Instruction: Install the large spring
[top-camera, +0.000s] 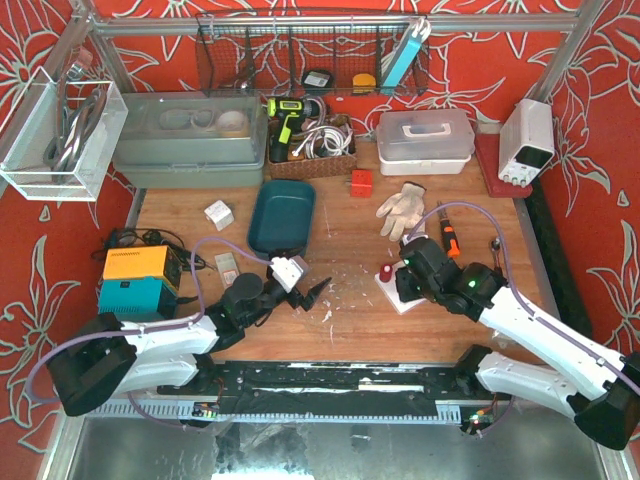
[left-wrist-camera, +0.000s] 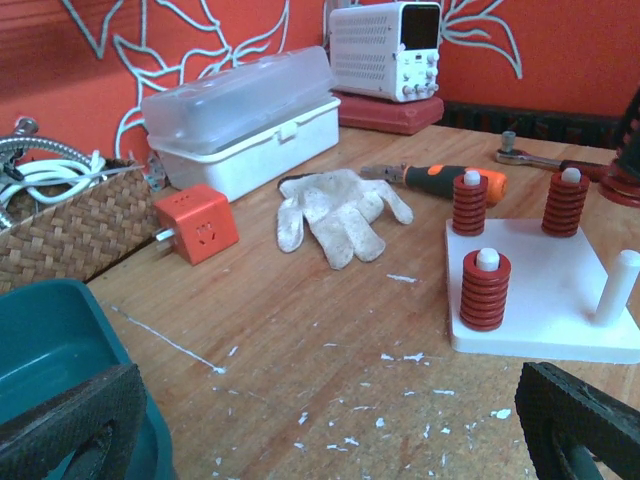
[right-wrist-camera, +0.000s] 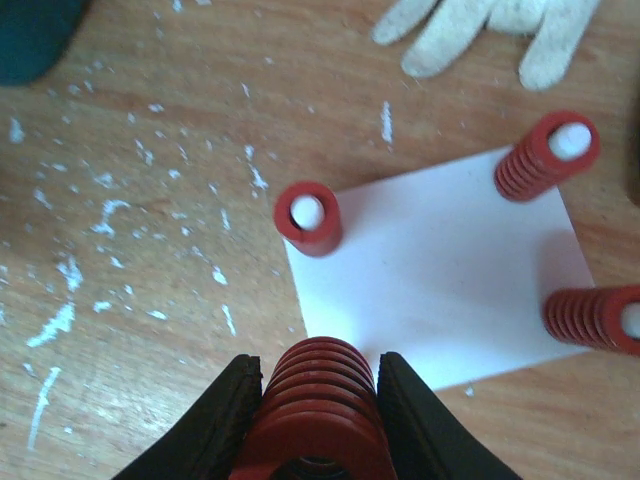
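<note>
Installation nearly complete: three red springs (left-wrist-camera: 485, 290) sit on the white base plate (left-wrist-camera: 560, 320), the fourth peg (left-wrist-camera: 624, 283) is bare, the right gripper (right-wrist-camera: 320, 372) clamps the large spring (right-wrist-camera: 320, 405) over the plate's edge, and the left gripper (left-wrist-camera: 325, 425) gapes wide, empty.

A white glove (left-wrist-camera: 335, 215) lies between an orange cube (left-wrist-camera: 197, 222) and a screwdriver (left-wrist-camera: 440, 177), a lidded white box (left-wrist-camera: 240, 115) behind.
</note>
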